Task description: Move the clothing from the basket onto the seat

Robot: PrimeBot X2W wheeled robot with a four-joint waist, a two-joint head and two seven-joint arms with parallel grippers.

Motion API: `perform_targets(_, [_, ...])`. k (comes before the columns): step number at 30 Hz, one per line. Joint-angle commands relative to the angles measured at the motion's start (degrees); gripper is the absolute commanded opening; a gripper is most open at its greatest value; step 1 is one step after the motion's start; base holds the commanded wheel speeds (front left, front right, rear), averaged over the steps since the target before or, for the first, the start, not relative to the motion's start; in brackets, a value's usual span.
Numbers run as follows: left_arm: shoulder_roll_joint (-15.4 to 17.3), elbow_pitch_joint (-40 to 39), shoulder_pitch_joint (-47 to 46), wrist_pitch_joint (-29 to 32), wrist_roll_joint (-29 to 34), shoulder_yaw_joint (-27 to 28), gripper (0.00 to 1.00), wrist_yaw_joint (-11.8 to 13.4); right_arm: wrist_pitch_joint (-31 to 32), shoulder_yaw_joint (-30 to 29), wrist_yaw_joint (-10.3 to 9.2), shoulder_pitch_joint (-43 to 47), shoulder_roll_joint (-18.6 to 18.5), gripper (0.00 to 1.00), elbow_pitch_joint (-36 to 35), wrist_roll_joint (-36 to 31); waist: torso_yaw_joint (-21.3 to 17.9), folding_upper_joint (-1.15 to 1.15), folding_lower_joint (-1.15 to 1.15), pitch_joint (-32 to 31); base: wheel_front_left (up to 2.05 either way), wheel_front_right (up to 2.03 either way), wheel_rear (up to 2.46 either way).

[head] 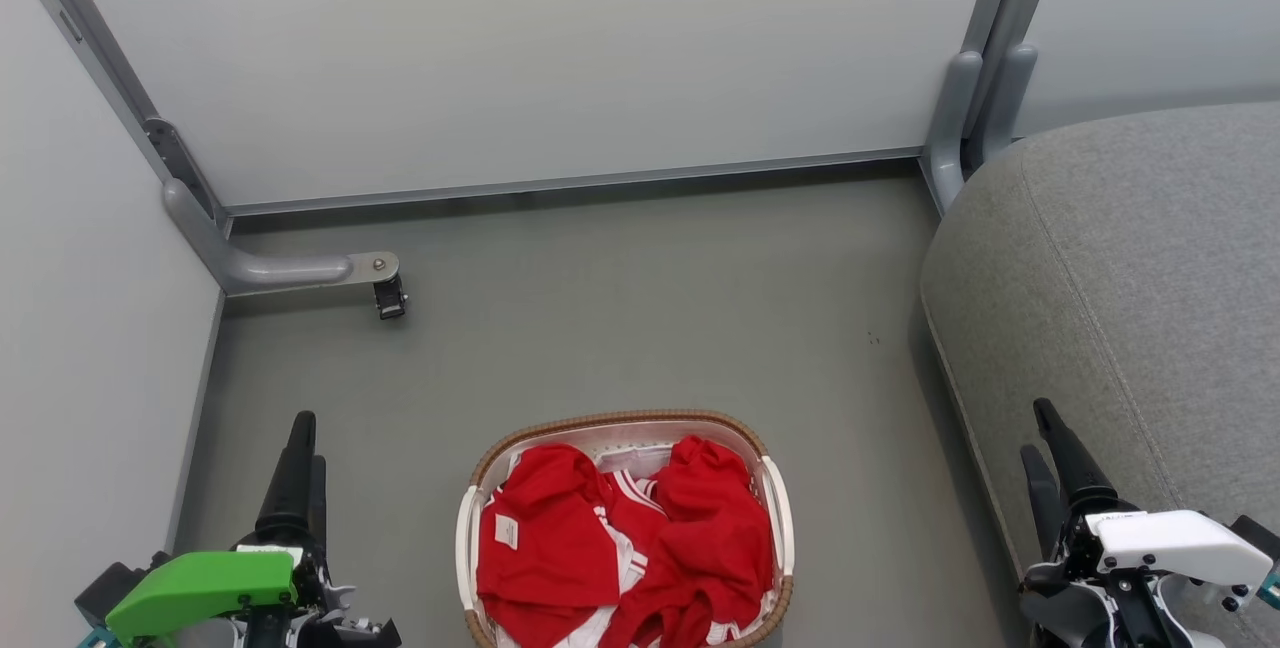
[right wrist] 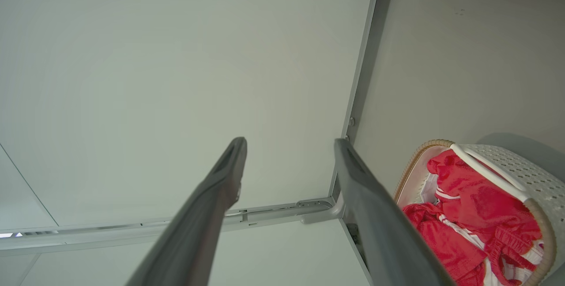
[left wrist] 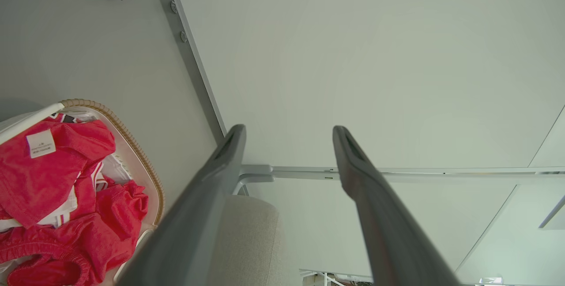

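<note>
Clothing (head: 620,538): a red heap with white stripe trim that fills the basket. A white label shows on the left-hand piece.
Basket (head: 618,418): stands on the grey floor (head: 600,328) at the low centre of the head view, apart from the seat.
Seat (head: 1130,278): light grey and rounded, on the robot's right.
Left gripper (head: 306,446): low, to the left of the basket. Its jaws are released with only the pale wall panels, a rail and part of the seat seen between them.
Right gripper (head: 1036,433): low, in front of the seat's edge. Its jaws are spread apart and empty.
Clothing relative to the jaws: between the two grippers and touching neither. It lies off to the left of the fingers in the left wrist view and off to the right in the right wrist view.
</note>
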Motion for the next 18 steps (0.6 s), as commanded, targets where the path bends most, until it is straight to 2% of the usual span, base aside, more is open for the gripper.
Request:
perform_targets(1, [0.2,-1.2,-0.4,-0.7,1.2,-0.4,1.00,-0.1,-0.7,0.1,0.01,-0.1,-0.5,1.00,-1.2,-1.2,0.0,0.00,0.00,0.0,0.00,0.00,0.00])
perform_targets(9, [0.3,-2.3,-0.6,-2.6,8.4,-0.8,1.00,0.3,-2.6,-0.5,0.01,-0.2,-0.6,1.00,-2.0,-7.0,0.1,0.00,0.00,0.1,0.00,0.00,0.00])
perform_targets(18, [0.3,-4.5,-0.6,-4.6,20.6,-2.1,1.00,1.8,-4.6,-0.5,0.01,0.0,-0.6,1.00,-4.8,-19.6,0.1,0.00,0.00,0.3,0.00,0.00,0.00])
